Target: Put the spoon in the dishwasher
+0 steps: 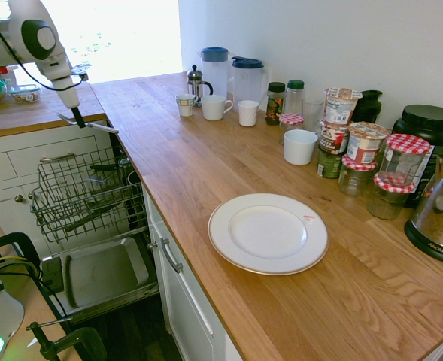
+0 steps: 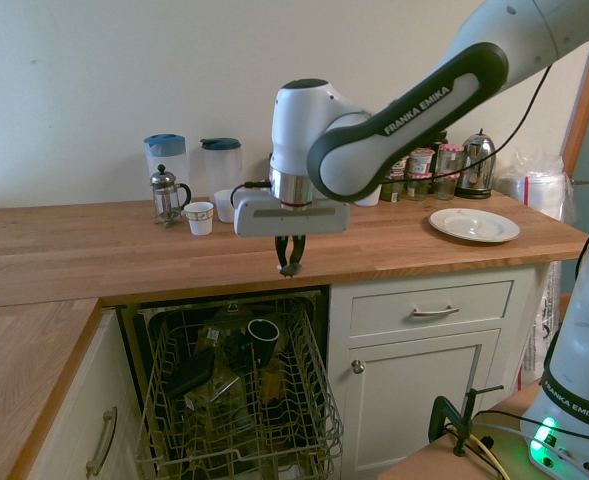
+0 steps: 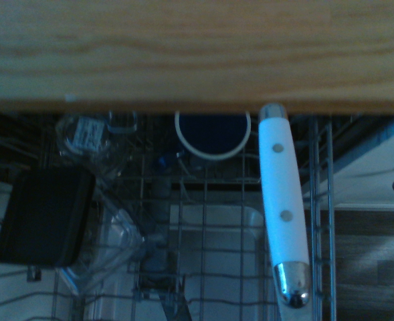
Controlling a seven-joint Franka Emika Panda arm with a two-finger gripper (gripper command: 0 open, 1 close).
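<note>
Observe the tool [image 2: 290, 268] at the centre of the second exterior view, clenched on the spoon [image 3: 283, 194]. Identify the latter by a white handle with two rivets and silver ends; cannot distinguish the bowl. Locate both at upper left of the first exterior view, above the pulled-out rack [image 1: 86, 195] of the dishwasher [image 2: 239, 390], near the edge of the desk [image 1: 168, 162]. In the rack, note a dark mug [image 2: 263, 338] and a black container [image 3: 46, 216]. Find the plate [image 1: 268, 233] right of centre in the first exterior view.
</note>
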